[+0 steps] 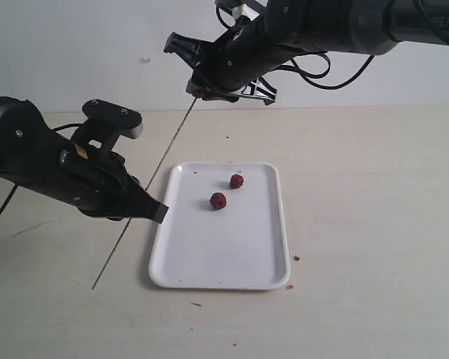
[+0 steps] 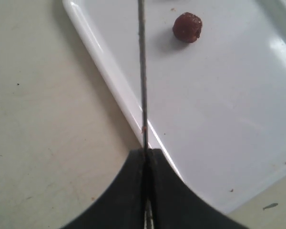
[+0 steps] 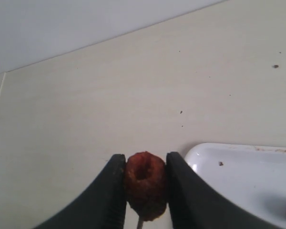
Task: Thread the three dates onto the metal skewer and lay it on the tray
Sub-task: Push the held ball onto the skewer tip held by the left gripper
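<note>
The left gripper (image 2: 145,153) is clamped on the thin grey metal skewer (image 2: 142,71) beside the white rectangular tray's (image 1: 209,262) left edge. The right gripper (image 3: 144,162) pinches one wrinkled reddish-brown date (image 3: 144,188) at the skewer's far end. Two more dates (image 1: 218,200) (image 1: 237,181) lie near the tray's far edge.

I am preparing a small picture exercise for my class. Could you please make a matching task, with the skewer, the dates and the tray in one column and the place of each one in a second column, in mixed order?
Things
1. metal skewer
2. two loose dates
3. third date
4. tray

Places
A. lying on the tray
B. pinched between the jaws of the right gripper
C. flat on the table
D. clamped in the shut jaws of the left gripper

Pairs: 1-D, 2-A, 3-B, 4-C
</note>
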